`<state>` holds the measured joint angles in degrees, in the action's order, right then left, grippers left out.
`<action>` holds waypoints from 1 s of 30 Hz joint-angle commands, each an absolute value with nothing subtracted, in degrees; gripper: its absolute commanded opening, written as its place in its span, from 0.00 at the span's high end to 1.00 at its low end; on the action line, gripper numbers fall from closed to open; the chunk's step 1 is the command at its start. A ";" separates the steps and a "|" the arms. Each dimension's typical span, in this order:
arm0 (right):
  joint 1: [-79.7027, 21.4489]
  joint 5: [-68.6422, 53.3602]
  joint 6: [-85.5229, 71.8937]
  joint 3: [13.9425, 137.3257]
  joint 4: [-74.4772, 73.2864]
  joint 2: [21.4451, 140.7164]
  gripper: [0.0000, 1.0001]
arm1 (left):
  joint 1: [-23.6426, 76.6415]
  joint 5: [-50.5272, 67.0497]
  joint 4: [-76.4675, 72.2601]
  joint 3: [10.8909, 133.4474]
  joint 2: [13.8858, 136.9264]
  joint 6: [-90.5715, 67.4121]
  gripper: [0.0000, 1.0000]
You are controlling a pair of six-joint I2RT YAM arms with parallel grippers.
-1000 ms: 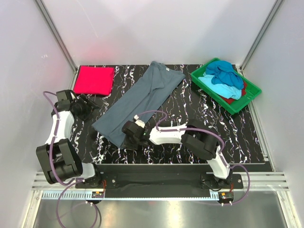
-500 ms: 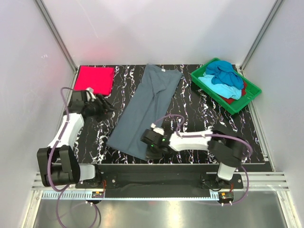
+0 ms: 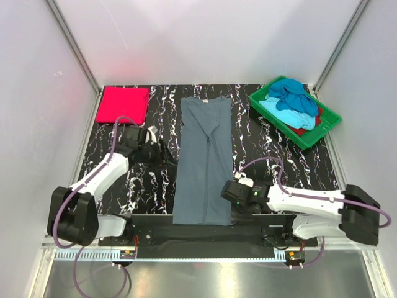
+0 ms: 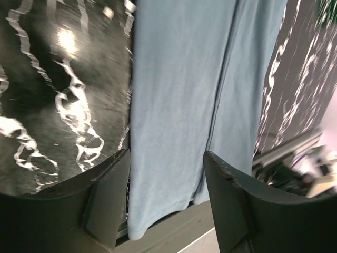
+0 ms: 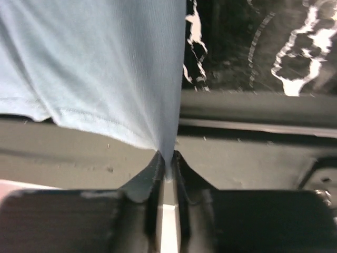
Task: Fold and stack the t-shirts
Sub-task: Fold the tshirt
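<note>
The slate grey-blue t-shirt (image 3: pixel 205 155) lies folded lengthwise as a long strip down the middle of the table, its lower hem hanging over the near edge. My right gripper (image 3: pixel 231 197) is shut on its lower right corner (image 5: pixel 167 153). My left gripper (image 3: pixel 162 151) is open and empty just left of the strip, with the cloth (image 4: pixel 179 105) seen between its fingers. A bright red-pink t-shirt (image 3: pixel 123 104) lies folded at the back left. Dark blue (image 3: pixel 290 92), turquoise (image 3: pixel 291 115) and red (image 3: pixel 305 129) shirts lie bunched in the green tray.
The green plastic tray (image 3: pixel 329 116) stands at the back right corner. The black marbled table (image 3: pixel 279 158) ends at a metal rail along the near edge (image 3: pixel 205 218). White walls enclose the sides and back.
My right gripper has pulled the grey-blue shirt's lower end rightward and toward the near edge, swinging it from a diagonal to straight. My left gripper has moved right, close to the shirt's left edge.
</note>
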<state>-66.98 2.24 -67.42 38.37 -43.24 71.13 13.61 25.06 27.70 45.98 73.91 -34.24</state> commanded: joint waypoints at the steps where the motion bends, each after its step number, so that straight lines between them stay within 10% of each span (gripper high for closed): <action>1: -67.24 4.84 -68.29 40.25 -50.09 66.54 0.75 | 17.21 23.38 26.98 45.27 73.48 -30.77 0.39; 7: -66.54 4.57 -66.37 42.36 -52.12 63.11 0.55 | 24.15 18.02 29.09 40.61 69.18 -31.37 0.37; 19: -33.51 -3.85 -32.45 63.86 -42.11 79.08 0.70 | 32.85 20.23 20.48 45.87 75.32 -37.61 0.65; 30: -27.87 -8.61 -30.67 65.14 -37.62 84.91 0.69 | 55.62 1.15 20.04 45.00 76.55 -54.75 0.71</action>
<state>-30.00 -6.07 -32.36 67.29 -40.05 87.70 52.29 8.64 22.24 44.07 75.70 -47.94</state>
